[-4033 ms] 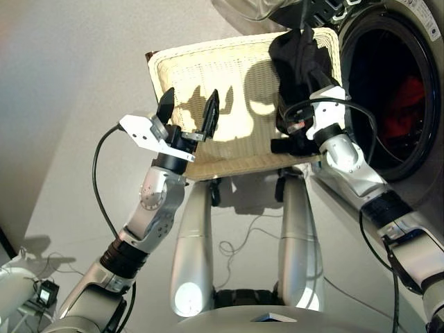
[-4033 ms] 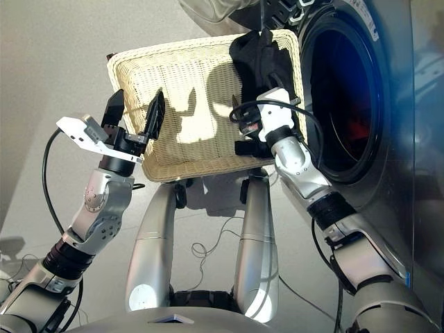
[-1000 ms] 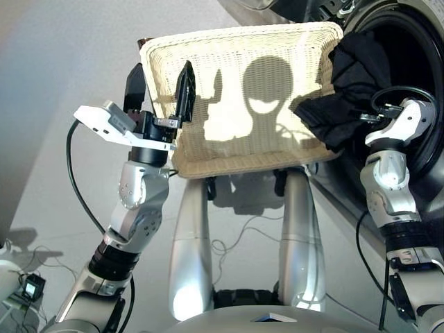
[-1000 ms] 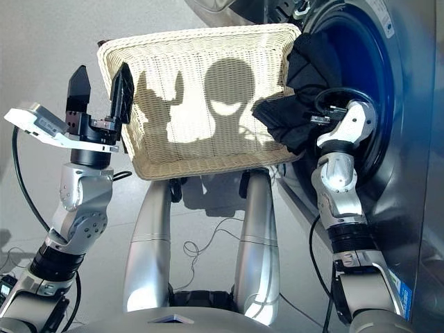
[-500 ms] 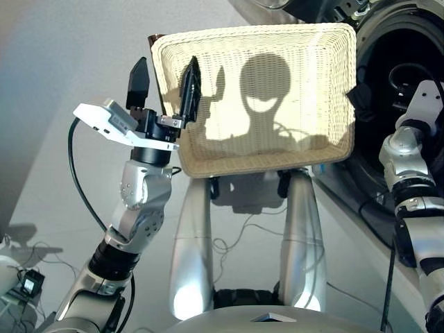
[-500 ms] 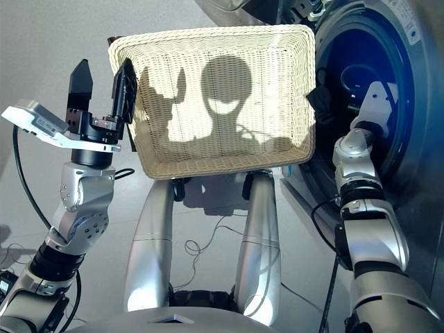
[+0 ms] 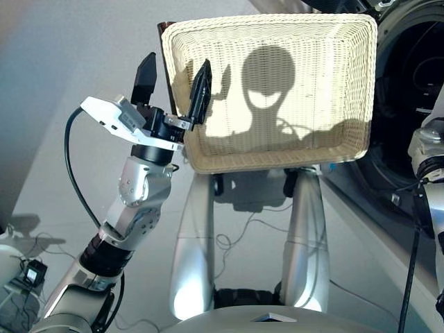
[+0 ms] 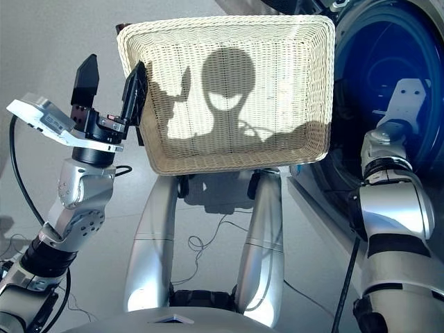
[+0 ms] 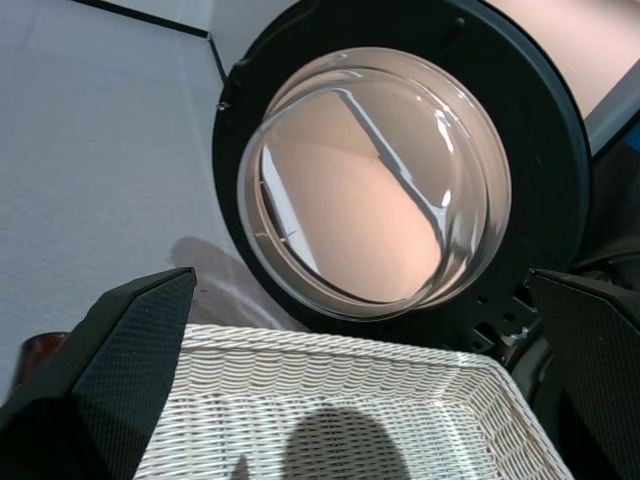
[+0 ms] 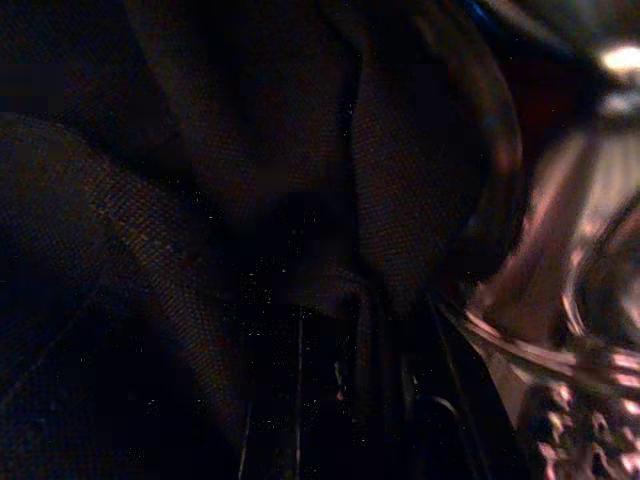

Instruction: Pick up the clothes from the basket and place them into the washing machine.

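Two black fingers of the left gripper (image 7: 173,80) stand wide apart beside the cream woven wicker basket (image 7: 347,149) (pale grey floor (image 7: 69,55) beneath); black fabric garment (image 10: 200,200) fills the right wrist's view, that grip unreadable.

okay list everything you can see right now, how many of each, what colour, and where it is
basket: one, cream wicker, ahead of the robot, nothing lying in it.
washing machine: one, dark grey, right of the basket, drum mouth open.
porthole door: one, black rim, clear glass, swung open beyond the basket.
black garment: one, filling the right wrist view, inside the drum.
cables: thin, dark, on the floor.
left gripper: black fingers open, beside the basket.
right arm: silver, reaching into the drum.
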